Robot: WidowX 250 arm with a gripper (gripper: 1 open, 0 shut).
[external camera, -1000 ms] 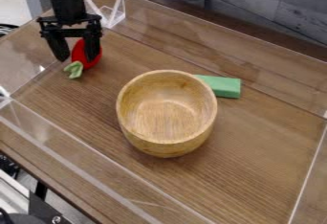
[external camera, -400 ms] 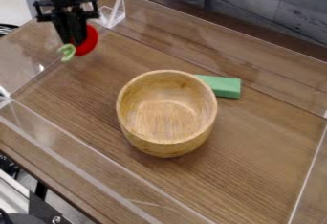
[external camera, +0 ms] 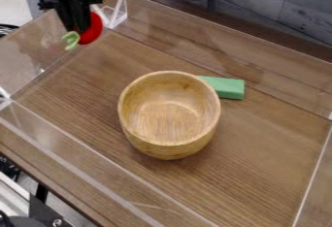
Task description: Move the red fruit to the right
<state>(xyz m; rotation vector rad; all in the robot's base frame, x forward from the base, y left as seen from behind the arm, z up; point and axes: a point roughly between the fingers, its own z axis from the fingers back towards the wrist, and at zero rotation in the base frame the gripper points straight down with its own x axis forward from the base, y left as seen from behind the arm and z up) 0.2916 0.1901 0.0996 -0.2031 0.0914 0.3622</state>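
The red fruit [external camera: 87, 31], a small toy strawberry with a light green cap at its lower left, hangs in the air above the far left of the wooden table. My gripper [external camera: 77, 19] comes down from the top left and is shut on the red fruit, its black fingers covering the upper part of it. The fruit is well clear of the tabletop.
A wooden bowl [external camera: 169, 113] stands mid-table, with a flat green block [external camera: 223, 86] just behind it on the right. Clear plastic walls [external camera: 46, 134] fence the table at the front, left and right. A small clear stand [external camera: 116, 14] sits at the far left.
My gripper closed on the red fruit where it lay on the table and has lifted it up, slightly toward the back.
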